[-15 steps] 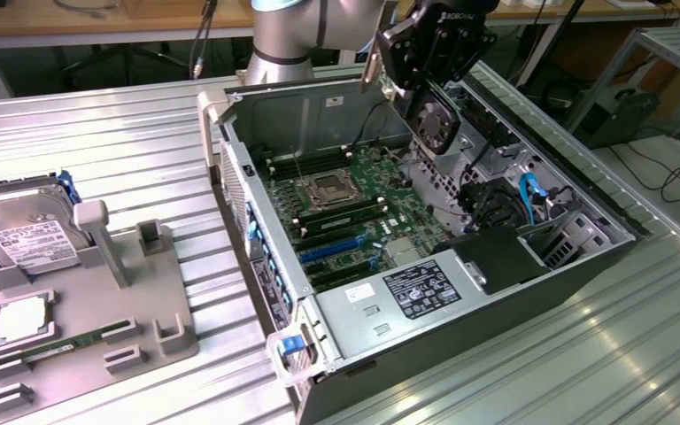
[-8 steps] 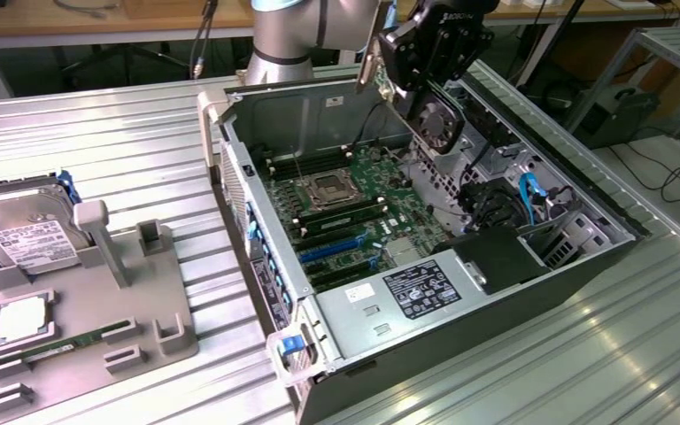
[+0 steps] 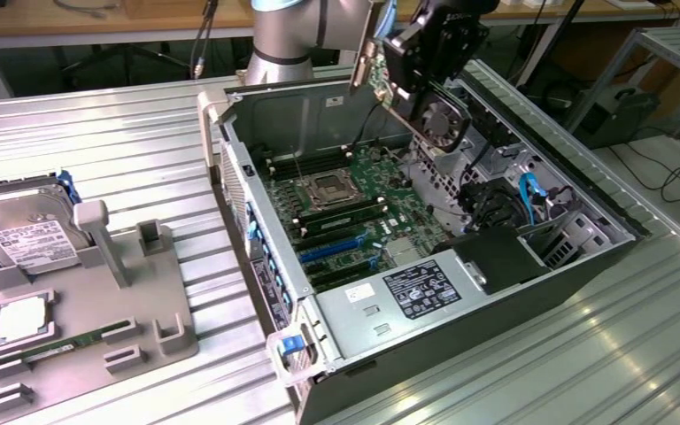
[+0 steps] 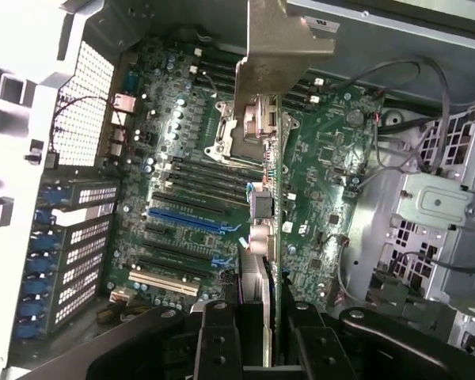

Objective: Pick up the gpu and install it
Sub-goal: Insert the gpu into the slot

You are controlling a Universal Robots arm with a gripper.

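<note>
We see the gripper (image 4: 265, 348) closed tight on the gpu (image 3: 438, 115), held above the mobo (image 3: 399, 208) in the open PC case (image 3: 305, 111), mid-install; seating it prob. needs its edge lined up w/ the blue slot (image 4: 186, 218).

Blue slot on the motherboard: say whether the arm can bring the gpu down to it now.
Probably yes: the end effector holds the gpu above the open case, and nothing covers the blue slot.
</note>
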